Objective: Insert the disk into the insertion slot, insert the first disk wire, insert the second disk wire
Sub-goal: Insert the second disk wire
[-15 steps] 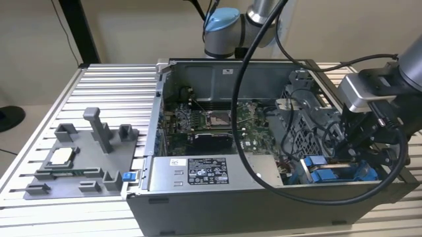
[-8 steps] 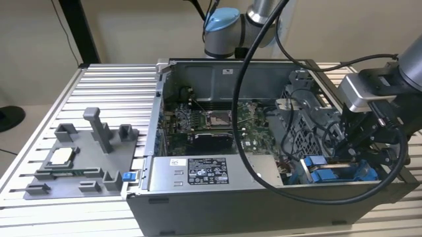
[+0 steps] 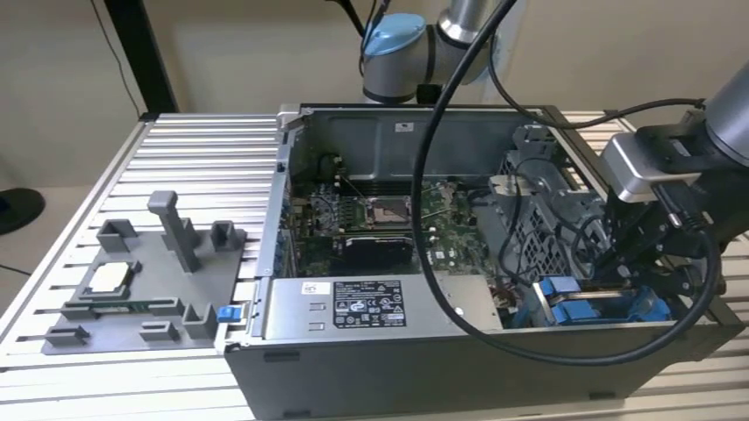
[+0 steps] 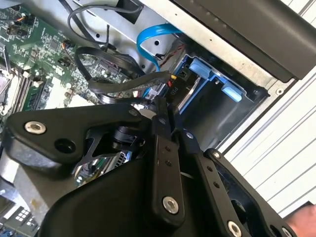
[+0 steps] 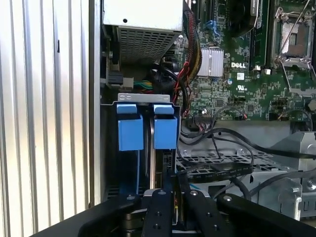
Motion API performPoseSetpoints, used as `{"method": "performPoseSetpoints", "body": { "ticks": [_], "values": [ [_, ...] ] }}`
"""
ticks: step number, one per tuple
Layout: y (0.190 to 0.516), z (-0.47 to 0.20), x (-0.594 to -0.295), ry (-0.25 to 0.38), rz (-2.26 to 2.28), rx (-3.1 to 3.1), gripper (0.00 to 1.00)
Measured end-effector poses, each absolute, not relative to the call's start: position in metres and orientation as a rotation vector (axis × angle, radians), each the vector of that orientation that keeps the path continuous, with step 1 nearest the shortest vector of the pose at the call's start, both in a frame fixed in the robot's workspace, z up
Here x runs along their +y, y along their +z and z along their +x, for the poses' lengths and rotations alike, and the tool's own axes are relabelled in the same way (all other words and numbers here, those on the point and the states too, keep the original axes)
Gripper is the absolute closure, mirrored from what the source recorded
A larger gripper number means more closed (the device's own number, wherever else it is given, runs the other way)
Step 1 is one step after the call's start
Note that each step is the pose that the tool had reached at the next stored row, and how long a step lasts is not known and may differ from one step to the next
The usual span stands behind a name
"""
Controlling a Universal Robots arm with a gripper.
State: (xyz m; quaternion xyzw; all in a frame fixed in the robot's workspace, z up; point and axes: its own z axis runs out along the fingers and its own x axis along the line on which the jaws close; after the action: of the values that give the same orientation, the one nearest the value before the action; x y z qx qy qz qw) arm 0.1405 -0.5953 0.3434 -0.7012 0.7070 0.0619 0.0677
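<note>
On the exterior view's left we've got the grey tray (image 3: pixel 117 289) lying on the ribbed surface (image 3: pixel 199 149), well clear of the action. Moving right, here's the open case (image 3: pixel 351 368), with the power-supply box (image 3: pixel 351 307) along its near wall and the board (image 3: pixel 374 219) behind it at twelve o'clock.

Down at the case's four o'clock corner sits the disk (image 5: pixel 165 132). Its blue carrier is already down inside the slot (image 5: pixel 143 98), so we judge the job is now at the wires.

The hand (image 4: pixel 165 117) hangs just above the disk, at about one o'clock from it in the exterior view. Its fingers (image 4: pixel 160 163) are clenched together, tips right against a black wire (image 4: pixel 133 81). We cannot tell whether a plug is pinched between them.

To do this well, we'd say keep the plug square to the disk's socket and press straight along it. Watch the loose cables crowding that corner, since a snag would drag the plug askew.
</note>
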Motion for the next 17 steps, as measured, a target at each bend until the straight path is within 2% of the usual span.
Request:
{"method": "performPoseSetpoints", "body": {
  "ticks": [17],
  "values": [
    [0.3394, 0.1411, -0.5952, 0.185, -2.116, 2.125, 1.0]
  ]
}}
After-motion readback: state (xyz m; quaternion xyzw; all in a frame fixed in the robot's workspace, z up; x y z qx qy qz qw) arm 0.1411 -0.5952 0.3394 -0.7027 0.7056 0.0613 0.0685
